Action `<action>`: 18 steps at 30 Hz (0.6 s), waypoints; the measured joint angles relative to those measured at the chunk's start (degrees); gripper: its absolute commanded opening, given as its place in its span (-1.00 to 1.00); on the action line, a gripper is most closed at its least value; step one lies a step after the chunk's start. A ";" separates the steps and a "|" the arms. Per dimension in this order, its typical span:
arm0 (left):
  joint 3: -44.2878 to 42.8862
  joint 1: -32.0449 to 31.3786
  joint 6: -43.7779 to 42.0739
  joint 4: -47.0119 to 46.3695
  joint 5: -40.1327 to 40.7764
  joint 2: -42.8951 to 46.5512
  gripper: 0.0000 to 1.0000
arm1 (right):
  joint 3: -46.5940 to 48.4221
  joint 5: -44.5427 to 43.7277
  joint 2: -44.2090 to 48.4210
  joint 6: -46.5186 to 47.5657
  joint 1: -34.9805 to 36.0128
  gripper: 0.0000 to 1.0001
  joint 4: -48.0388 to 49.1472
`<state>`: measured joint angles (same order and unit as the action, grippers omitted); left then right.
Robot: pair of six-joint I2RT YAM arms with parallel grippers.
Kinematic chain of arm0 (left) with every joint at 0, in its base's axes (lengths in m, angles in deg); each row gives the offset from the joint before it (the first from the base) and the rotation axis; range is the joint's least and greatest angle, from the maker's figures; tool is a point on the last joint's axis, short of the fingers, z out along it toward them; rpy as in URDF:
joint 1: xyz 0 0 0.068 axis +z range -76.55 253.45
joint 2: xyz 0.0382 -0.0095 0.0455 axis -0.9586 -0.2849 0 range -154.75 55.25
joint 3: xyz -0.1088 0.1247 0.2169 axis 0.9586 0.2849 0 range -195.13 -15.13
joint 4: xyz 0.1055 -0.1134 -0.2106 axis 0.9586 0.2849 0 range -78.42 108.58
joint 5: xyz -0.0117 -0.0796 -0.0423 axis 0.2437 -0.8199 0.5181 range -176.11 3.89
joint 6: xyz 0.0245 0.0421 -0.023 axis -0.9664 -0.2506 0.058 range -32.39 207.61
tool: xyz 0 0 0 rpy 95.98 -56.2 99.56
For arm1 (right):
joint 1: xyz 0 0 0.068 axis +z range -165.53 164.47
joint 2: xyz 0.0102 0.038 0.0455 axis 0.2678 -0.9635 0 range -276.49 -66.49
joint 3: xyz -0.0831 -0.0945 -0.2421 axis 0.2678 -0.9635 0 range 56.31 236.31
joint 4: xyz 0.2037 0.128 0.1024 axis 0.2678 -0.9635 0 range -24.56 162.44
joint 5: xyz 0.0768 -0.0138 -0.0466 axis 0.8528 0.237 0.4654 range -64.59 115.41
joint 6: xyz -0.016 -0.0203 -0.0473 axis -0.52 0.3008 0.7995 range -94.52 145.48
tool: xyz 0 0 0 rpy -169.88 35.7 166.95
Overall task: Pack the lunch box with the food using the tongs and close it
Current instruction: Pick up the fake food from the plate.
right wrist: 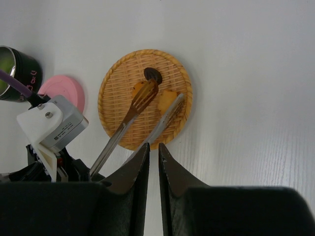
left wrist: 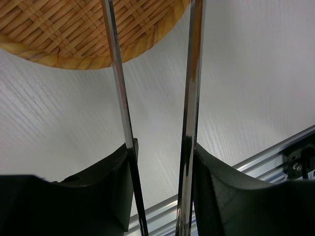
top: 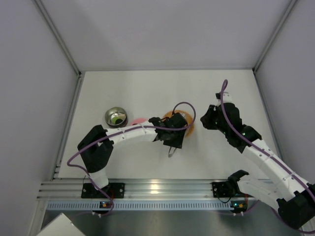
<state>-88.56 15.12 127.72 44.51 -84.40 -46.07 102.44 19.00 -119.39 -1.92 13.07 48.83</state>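
The left gripper (left wrist: 165, 147) is clamping the slim silver metal tongs (right wrist: 125, 125) from both sides, its fingers pressing on the two arms. The tong tips are reaching over the flat orange woven plate (right wrist: 115, 98). Yellow-orange toy pieces (right wrist: 166, 98) are lying at those tips, with a dark round piece (right wrist: 152, 75) just beyond. The small round shiny steel tin (top: 109, 114) is standing uncovered to the plate's left with green food (top: 117, 118) inside. Its flat pink round lid (right wrist: 61, 91) is lying on the white table (top: 147, 88) between tin and plate. The right gripper (right wrist: 153, 147) is hovering to the plate's right, jaws drawn almost together on nothing.
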 measured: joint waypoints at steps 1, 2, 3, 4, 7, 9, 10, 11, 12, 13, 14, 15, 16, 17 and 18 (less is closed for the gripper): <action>0.20 0.00 0.04 0.02 -0.04 0.00 -0.03 | 0.00 0.00 0.00 0.00 0.00 -0.76 0.00; 0.44 0.02 0.09 -0.02 -0.11 0.02 -0.02 | 0.00 0.00 0.00 0.00 0.00 -0.76 0.02; 0.70 0.04 0.13 0.00 -0.26 0.04 -0.03 | 0.00 0.00 0.00 0.00 0.00 -0.76 0.02; 0.96 0.07 0.22 0.00 -0.39 0.07 -0.03 | 0.00 0.00 0.00 0.00 0.00 -0.75 0.02; 1.70 0.11 0.28 0.00 -0.70 0.17 -0.03 | 0.00 0.00 0.00 0.00 0.00 -0.76 0.02; 1.86 0.11 0.31 0.00 -0.85 0.17 -0.04 | 0.00 0.00 0.00 0.00 0.00 -0.76 0.00; 1.86 0.13 0.31 -0.04 -0.98 0.17 -0.05 | 0.00 0.02 0.00 0.00 0.00 -0.76 0.00; 1.86 0.13 0.31 -0.11 -1.29 0.20 -0.05 | 0.00 0.00 0.00 0.02 0.00 -0.76 0.00; 1.86 0.13 0.31 -0.20 -1.62 0.20 -0.06 | 0.00 0.00 0.00 0.04 0.00 -0.75 0.00; 1.86 0.15 0.31 -0.31 -2.14 0.20 -0.10 | 0.00 0.02 0.00 0.22 0.00 -0.76 0.00; 1.86 0.17 0.35 -0.39 -2.34 0.20 -0.11 | 0.00 0.00 0.00 0.26 0.00 -0.76 0.00; 1.86 0.17 0.37 -0.46 -2.62 0.20 -0.12 | 0.00 0.00 0.00 0.35 0.00 -0.75 0.00; 1.86 0.17 0.44 -0.48 -2.86 0.20 -0.13 | 0.00 0.00 0.00 0.39 0.00 -0.75 0.00; 1.86 0.17 0.44 -0.48 -3.06 0.22 -0.14 | 0.00 0.00 0.00 0.39 0.00 -0.75 0.00; 1.86 0.17 0.46 -0.48 -3.26 0.24 -0.14 | 0.00 0.00 0.00 0.39 0.00 -0.76 0.00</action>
<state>-86.70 15.30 128.18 44.03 -87.65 -45.83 102.44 19.00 -119.39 -1.53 13.07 48.83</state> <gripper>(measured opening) 0.445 0.122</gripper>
